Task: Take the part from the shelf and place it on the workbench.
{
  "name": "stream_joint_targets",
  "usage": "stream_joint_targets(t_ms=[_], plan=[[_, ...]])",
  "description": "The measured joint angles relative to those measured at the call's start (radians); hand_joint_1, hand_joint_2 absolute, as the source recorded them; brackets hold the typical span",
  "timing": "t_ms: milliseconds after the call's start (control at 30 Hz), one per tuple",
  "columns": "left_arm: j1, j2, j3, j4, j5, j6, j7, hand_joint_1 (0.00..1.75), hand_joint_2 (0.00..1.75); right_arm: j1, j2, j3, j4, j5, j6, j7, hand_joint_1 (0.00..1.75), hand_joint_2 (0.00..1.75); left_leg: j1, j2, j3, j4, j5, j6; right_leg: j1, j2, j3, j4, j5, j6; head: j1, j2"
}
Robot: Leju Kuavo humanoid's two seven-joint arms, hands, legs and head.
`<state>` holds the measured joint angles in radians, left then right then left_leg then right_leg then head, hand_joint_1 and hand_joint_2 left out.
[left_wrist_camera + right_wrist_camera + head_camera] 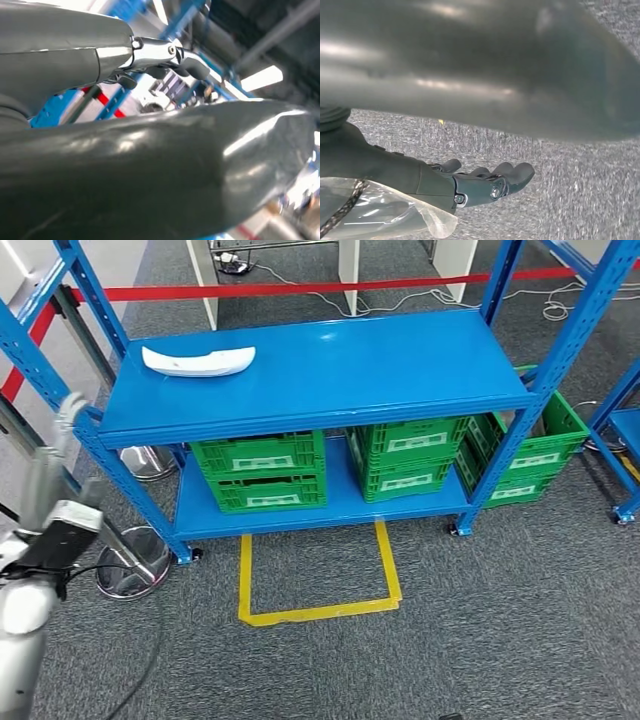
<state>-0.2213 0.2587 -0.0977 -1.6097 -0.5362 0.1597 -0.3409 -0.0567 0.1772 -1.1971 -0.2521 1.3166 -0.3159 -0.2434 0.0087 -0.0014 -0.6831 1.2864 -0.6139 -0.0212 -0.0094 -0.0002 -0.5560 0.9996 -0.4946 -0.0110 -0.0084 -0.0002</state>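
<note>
Part on the shelf, both my hands empty.
The white part (199, 361) lay on the blue shelf's (362, 370) top board; my left hand (66, 425) was raised beside the frame, fingers apart, and my right hand (486, 182) hung loosely extended over carpet.

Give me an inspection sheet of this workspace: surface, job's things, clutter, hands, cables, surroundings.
Surface: blue shelf, its top level bare apart from one part.
Job's things: white part lies flat near the top level's left end, untouched; the workbench cannot be made out.
Clutter: green crates on the lower level, another on the floor at the right.
Hands: left hand raised beside the shelf's left post, holding nothing; right hand over carpet, fingers extended, holding nothing.
Cables: loose cables on the floor behind the shelf.
Surroundings: grey carpet, yellow tape square, red barrier tape.
</note>
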Motion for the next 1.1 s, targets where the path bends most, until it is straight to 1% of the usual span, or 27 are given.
stream_joint_targets(t_ms=[33, 67, 100, 133, 167, 200, 300, 333, 367, 400, 467, 500, 533, 567, 633, 667, 700, 733, 800, 833, 867, 900, 967, 1000, 1033, 1067, 1100], plan=[[-0.008, 0.011, -0.018, 0.013, -0.009, -0.006, 0.006, 0.0, 0.0, 0.0, 0.0, 0.0, 0.0, 0.0, 0.001, 0.0, 0.0, 0.0, 0.0, 0.0, -0.003, 0.006, 0.012, 0.0, 0.0, 0.001, 0.001, 0.001, 0.0, 0.0, 0.0, 0.0], [-0.016, 0.021, -0.032, 0.023, -0.015, -0.008, 0.009, 0.0, 0.0, 0.0, 0.0, 0.0, 0.001, 0.0, 0.002, 0.0, 0.0, 0.0, 0.001, 0.0, 0.011, -0.028, 0.043, 0.002, 0.0, 0.003, 0.002, 0.001, -0.001, 0.0, 0.0, 0.0], [-0.024, 0.029, -0.042, 0.03, -0.018, -0.008, 0.01, 0.0, 0.0, 0.0, 0.0, 0.0, 0.001, 0.001, 0.003, -0.001, 0.0, 0.0, 0.001, 0.0, 0.038, -0.092, 0.084, 0.005, 0.0, 0.005, 0.004, 0.001, -0.002, 0.001, 0.0, 0.0], [-0.032, 0.037, -0.05, 0.036, -0.023, -0.008, 0.013, 0.0, 0.0, 0.0, 0.0, 0.0, 0.002, 0.001, 0.003, -0.001, 0.0, 0.0, 0.0, 0.0, 0.067, -0.158, 0.117, 0.008, 0.001, 0.007, 0.005, 0.002, -0.003, 0.003, 0.0, 0.0], [-0.04, 0.044, -0.058, 0.041, -0.03, -0.008, 0.017, 0.0, 0.0, -0.001, 0.0, 0.0, 0.002, 0.001, 0.003, -0.002, 0.0, 0.0, -0.002, 0.0, 0.09, -0.214, 0.137, 0.013, 0.003, 0.008, 0.004, 0.003, -0.004, 0.005, 0.0, 0.0], [-0.045, 0.051, -0.066, 0.046, -0.045, -0.008, 0.027, 0.0, 0.0, -0.001, 0.0, 0.0, 0.002, 0.0, 0.003, -0.002, 0.0, 0.0, -0.004, -0.001, 0.103, -0.25, 0.144, 0.018, 0.004, 0.009, 0.0, 0.004, -0.003, 0.01, 0.001, 0.0], [-0.054, 0.072, -0.096, 0.068, -0.117, -0.013, 0.076, 0.0, 0.0, -0.002, 0.0, 0.0, 0.002, -0.002, 0.006, -0.003, 0.0, 0.0, -0.004, -0.001, 0.106, -0.274, 0.139, 0.03, 0.005, 0.009, -0.012, 0.004, -0.002, 0.025, 0.002, 0.0], [-0.059, 0.08, -0.106, 0.08, -0.144, -0.018, 0.095, 0.0, 0.0, -0.002, -0.001, 0.0, 0.003, -0.003, 0.006, -0.003, 0.0, 0.0, -0.002, -0.001, 0.109, -0.278, 0.141, 0.034, 0.005, 0.008, -0.018, 0.012, -0.009, 0.03, 0.002, 0.0], [-0.065, 0.088, -0.117, 0.094, -0.171, -0.024, 0.113, 0.0, 0.0, -0.002, -0.001, 0.0, 0.003, -0.005, 0.006, -0.002, 0.0, 0.0, 0.0, 0.0, 0.111, -0.282, 0.143, 0.039, 0.005, 0.008, -0.031, 0.037, -0.026, 0.035, 0.003, 0.0], [-0.069, 0.097, -0.128, 0.11, -0.201, -0.028, 0.134, 0.0, 0.0, -0.002, -0.001, 0.0, 0.003, -0.006, 0.007, -0.001, 0.0, 0.0, 0.002, 0.001, 0.114, -0.284, 0.144, 0.044, 0.004, 0.007, -0.055, 0.085, -0.051, 0.039, 0.004, 0.0], [-0.069, 0.112, -0.146, 0.143, -0.264, -0.028, 0.18, 0.0, 0.0, -0.001, -0.001, 0.0, 0.004, -0.01, 0.008, 0.002, 0.0, 0.0, 0.001, 0.004, 0.113, -0.284, 0.144, 0.049, 0.003, 0.007, -0.121, 0.22, -0.106, 0.043, 0.005, 0.0], [-0.066, 0.118, -0.154, 0.16, -0.294, -0.026, 0.204, 0.0, 0.0, 0.001, -0.001, 0.0, 0.005, -0.012, 0.009, 0.003, 0.0, 0.0, 0.0, 0.004, 0.113, -0.284, 0.143, 0.05, 0.003, 0.007, -0.15, 0.272, -0.118, 0.045, 0.005, 0.0], [-0.063, 0.124, -0.16, 0.176, -0.321, -0.023, 0.225, 0.0, 0.0, 0.003, -0.001, 0.0, 0.006, -0.013, 0.009, 0.003, 0.0, 0.0, 0.0, 0.004, 0.113, -0.283, 0.142, 0.05, 0.002, 0.006, -0.162, 0.289, -0.112, 0.046, 0.005, 0.0], [-0.059, 0.129, -0.164, 0.189, -0.343, -0.018, 0.242, 0.0, 0.0, 0.005, -0.001, 0.0, 0.007, -0.015, 0.009, 0.003, 0.0, 0.0, 0.0, 0.004, 0.114, -0.283, 0.141, 0.05, 0.001, 0.006, -0.156, 0.266, -0.087, 0.045, 0.005, 0.0], [-0.055, 0.137, -0.167, 0.214, -0.38, -0.004, 0.27, 0.0, 0.0, 0.005, -0.001, -0.001, 0.007, -0.018, 0.01, 0.004, 0.0, 0.0, 0.0, 0.002, 0.117, -0.283, 0.138, 0.046, 0.0, 0.006, -0.099, 0.139, -0.016, 0.041, 0.006, 0.0], [-0.053, 0.139, -0.167, 0.225, -0.394, 0.003, 0.28, 0.0, 0.0, 0.005, -0.001, -0.002, 0.007, -0.019, 0.009, 0.003, 0.0, 0.0, -0.002, 0.001, 0.117, -0.281, 0.135, 0.042, 0.0, 0.006, -0.066, 0.074, 0.004, 0.037, 0.005, 0.0], [-0.051, 0.142, -0.167, 0.235, -0.405, 0.007, 0.287, 0.0, 0.0, 0.004, -0.001, -0.002, 0.007, -0.02, 0.009, 0.003, 0.0, 0.0, -0.004, 0.0, 0.117, -0.279, 0.133, 0.037, 0.0, 0.007, -0.044, 0.032, 0.013, 0.034, 0.004, 0.0], [-0.049, 0.145, -0.167, 0.244, -0.411, 0.01, 0.291, 0.0, 0.0, 0.004, -0.001, -0.003, 0.007, -0.02, 0.009, 0.002, 0.0, 0.0, -0.005, 0.0, 0.116, -0.279, 0.133, 0.032, 0.001, 0.007, -0.032, 0.012, 0.011, 0.03, 0.004, 0.0], [-0.044, 0.149, -0.166, 0.256, -0.417, 0.012, 0.293, 0.0, 0.0, 0.005, -0.001, -0.004, 0.008, -0.021, 0.009, 0.002, 0.0, 0.0, -0.004, -0.001, 0.116, -0.28, 0.131, 0.021, 0.001, 0.008, -0.026, 0.007, 0.008, 0.021, 0.003, 0.0], [-0.043, 0.151, -0.166, 0.26, -0.418, 0.012, 0.294, 0.0, 0.0, 0.006, -0.001, -0.004, 0.008, -0.022, 0.009, 0.002, 0.0, 0.0, -0.003, -0.001, 0.115, -0.274, 0.125, 0.015, 0.0, 0.008, -0.022, 0.004, 0.008, 0.015, 0.003, 0.0], [-0.042, 0.154, -0.165, 0.263, -0.418, 0.013, 0.295, 0.0, 0.0, 0.006, -0.001, -0.004, 0.008, -0.022, 0.009, 0.002, 0.0, 0.0, -0.002, -0.001, 0.107, -0.253, 0.111, 0.009, -0.001, 0.007, -0.018, 0.001, 0.008, 0.009, 0.0, 0.0], [-0.042, 0.156, -0.165, 0.266, -0.419, 0.013, 0.295, 0.0, 0.0, 0.005, -0.001, -0.004, 0.008, -0.023, 0.009, 0.002, 0.0, 0.0, 0.0, -0.001, 0.088, -0.21, 0.088, 0.004, -0.003, 0.007, -0.012, -0.002, 0.007, 0.003, -0.002, 0.0], [-0.038, 0.159, -0.164, 0.274, -0.422, 0.013, 0.296, 0.0, 0.0, 0.005, -0.001, -0.004, 0.008, -0.023, 0.009, 0.001, 0.0, 0.0, 0.001, -0.001, 0.022, -0.076, 0.035, -0.002, -0.003, 0.007, -0.004, -0.003, 0.0, -0.004, -0.008, 0.0], [-0.034, 0.159, -0.164, 0.278, -0.424, 0.013, 0.297, 0.0, 0.0, 0.006, -0.001, -0.004, 0.008, -0.023, 0.009, 0.001, 0.0, 0.0, 0.001, -0.001, -0.01, -0.018, 0.02, -0.004, -0.002, 0.007, 0.001, -0.003, -0.004, -0.006, -0.007, 0.0], [-0.03, 0.158, -0.164, 0.283, -0.427, 0.012, 0.297, 0.0, 0.0, 0.006, -0.001, -0.004, 0.008, -0.023, 0.009, 0.001, 0.0, 0.0, 0.002, -0.001, -0.03, 0.011, 0.025, -0.005, -0.002, 0.007, 0.007, -0.003, -0.01, -0.006, -0.007, 0.0], [-0.028, 0.158, -0.164, 0.286, -0.43, 0.012, 0.298, 0.0, 0.0, 0.007, -0.001, -0.005, 0.008, -0.023, 0.009, 0.001, 0.0, 0.0, 0.002, -0.001, -0.032, 0.0, 0.051, -0.004, -0.002, 0.008, 0.014, -0.003, -0.016, -0.005, -0.007, 0.0], [-0.027, 0.158, -0.163, 0.288, -0.433, 0.011, 0.299, 0.0, 0.0, 0.007, -0.001, -0.005, 0.008, -0.023, 0.009, 0.001, 0.0, 0.0, 0.002, -0.001, -0.02, -0.039, 0.086, -0.003, -0.002, 0.008, 0.022, -0.003, -0.022, -0.003, -0.007, 0.0]])
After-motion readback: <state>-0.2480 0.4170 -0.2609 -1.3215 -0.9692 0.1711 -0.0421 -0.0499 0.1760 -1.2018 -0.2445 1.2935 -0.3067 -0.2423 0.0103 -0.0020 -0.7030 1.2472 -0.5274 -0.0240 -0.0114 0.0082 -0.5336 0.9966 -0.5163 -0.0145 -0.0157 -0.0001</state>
